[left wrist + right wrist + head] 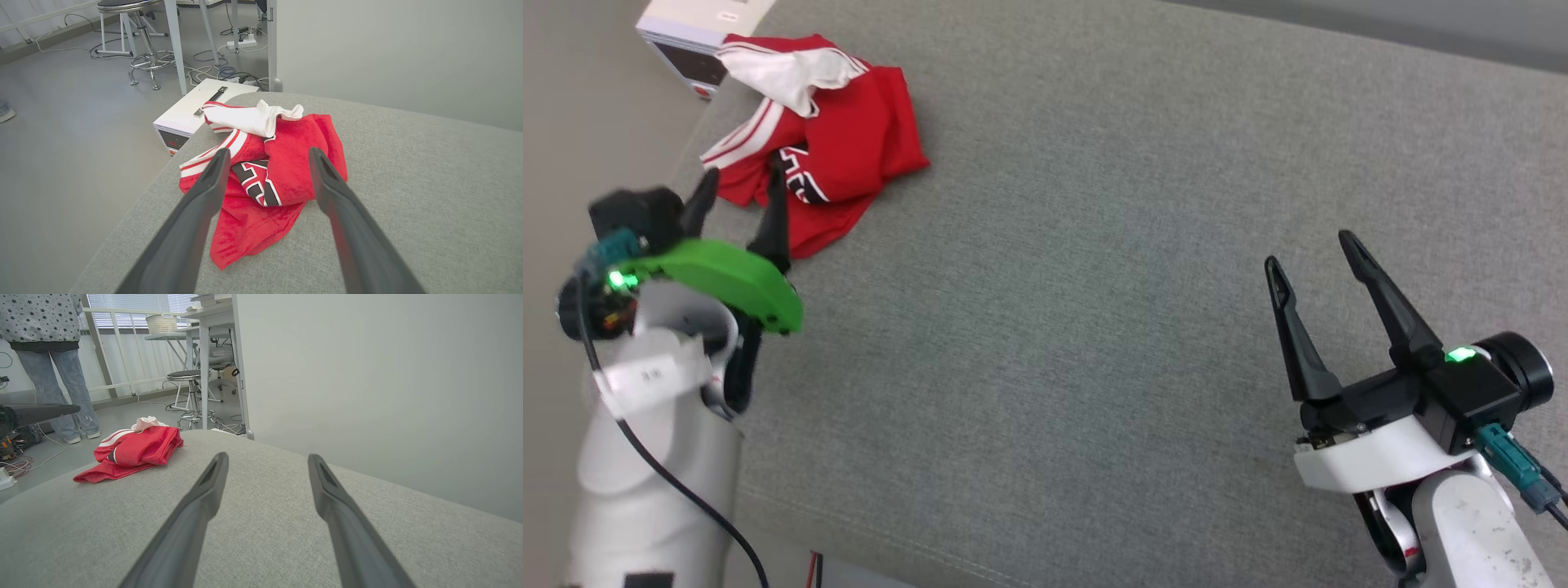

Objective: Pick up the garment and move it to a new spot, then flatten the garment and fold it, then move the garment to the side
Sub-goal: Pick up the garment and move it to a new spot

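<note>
1. Crumpled red garment, white sleeve on top, heaped at the far left corner of the grey fabric-covered desk.
2. Left end effector spread wide, gripping nothing, fingers pointing at the garment's near edge.
3. Right end effector spread wide too, empty, over bare desk well apart from the garment.
4. White box on the floor just beyond that corner.

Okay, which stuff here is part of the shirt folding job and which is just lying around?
Job: garment, left gripper, right gripper, grey desk under the garment.
Lying about: white box, stool, floor cables, basket, standing person.
</note>
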Controlling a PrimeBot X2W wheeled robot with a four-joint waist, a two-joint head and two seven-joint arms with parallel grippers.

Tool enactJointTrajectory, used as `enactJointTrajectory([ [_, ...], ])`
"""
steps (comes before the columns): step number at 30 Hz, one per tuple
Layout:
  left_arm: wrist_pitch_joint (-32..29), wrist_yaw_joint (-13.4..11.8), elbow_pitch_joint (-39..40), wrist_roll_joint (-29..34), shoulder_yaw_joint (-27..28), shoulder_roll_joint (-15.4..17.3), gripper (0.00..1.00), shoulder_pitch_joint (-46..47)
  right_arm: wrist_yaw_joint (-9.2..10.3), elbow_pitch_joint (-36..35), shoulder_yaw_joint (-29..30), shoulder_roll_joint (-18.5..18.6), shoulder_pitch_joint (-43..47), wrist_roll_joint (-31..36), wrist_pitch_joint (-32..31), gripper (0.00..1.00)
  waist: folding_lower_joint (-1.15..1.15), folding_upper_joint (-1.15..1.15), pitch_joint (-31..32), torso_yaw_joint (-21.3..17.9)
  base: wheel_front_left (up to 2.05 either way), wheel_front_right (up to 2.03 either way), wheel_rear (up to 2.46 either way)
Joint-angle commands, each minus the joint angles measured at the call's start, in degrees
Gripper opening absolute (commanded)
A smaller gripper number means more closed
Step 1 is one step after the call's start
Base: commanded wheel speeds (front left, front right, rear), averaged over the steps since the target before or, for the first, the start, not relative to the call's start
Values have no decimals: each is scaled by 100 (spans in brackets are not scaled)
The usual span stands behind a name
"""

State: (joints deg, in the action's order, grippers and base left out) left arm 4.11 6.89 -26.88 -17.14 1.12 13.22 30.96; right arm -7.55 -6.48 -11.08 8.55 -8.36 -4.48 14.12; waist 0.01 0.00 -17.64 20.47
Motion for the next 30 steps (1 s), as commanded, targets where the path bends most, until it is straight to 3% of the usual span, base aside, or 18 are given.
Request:
enactJointTrajectory([
  [1, -217, 35, -139, -121, -57, 156, 100, 321, 6, -128, -18, 49, -147, 75, -47, 100, -1, 0, -764, -539, 0, 0, 0],
  [5, -1311, 55, -557, -764, -394, 603, 100, 1092, 6, -447, -64, 119, -324, 114, -180, 100, -1, 0, -1113, -739, 0, 0, 0],
  [8, -2170, 57, -748, -1205, -805, 1134, 100, 1532, 6, -625, -103, 153, -414, 125, -250, 100, -1, 0, -1344, -878, 0, 0, 0],
  [14, -3608, 58, -1130, -2267, -1058, 1703, 100, 2089, 6, -757, -185, 172, -500, 161, -288, 100, -1, 0, -1661, -1087, 0, 0, 0],
  [18, -4050, 58, -1409, -2716, -978, 1833, 100, 2298, 6, -772, -234, 182, -545, 184, -288, 100, -1, 0, -1819, -1182, 0, 0, 0],
  [24, -4300, 59, -1805, -2818, -1031, 1853, 100, 2426, 6, -777, -284, 211, -630, 202, -287, 100, -1, 0, -1942, -1266, 0, 0, 0],
  [25, -4349, 59, -1844, -2829, -1061, 1843, 81, 2423, 6, -772, -280, 208, -633, 205, -285, 100, -1, 0, -1946, -1270, 0, 0, 0],
  [26, -4381, 59, -1874, -2850, -1089, 1829, 0, 2420, 6, -764, -274, 203, -633, 210, -282, 100, -1, 0, -1946, -1272, 0, 0, 0],
  [30, -4236, 59, -1937, -2921, -1109, 1790, 0, 2395, 6, -692, -246, 185, -618, 219, -263, 100, -1, 0, -1876, -1249, 0, 0, 0],
])
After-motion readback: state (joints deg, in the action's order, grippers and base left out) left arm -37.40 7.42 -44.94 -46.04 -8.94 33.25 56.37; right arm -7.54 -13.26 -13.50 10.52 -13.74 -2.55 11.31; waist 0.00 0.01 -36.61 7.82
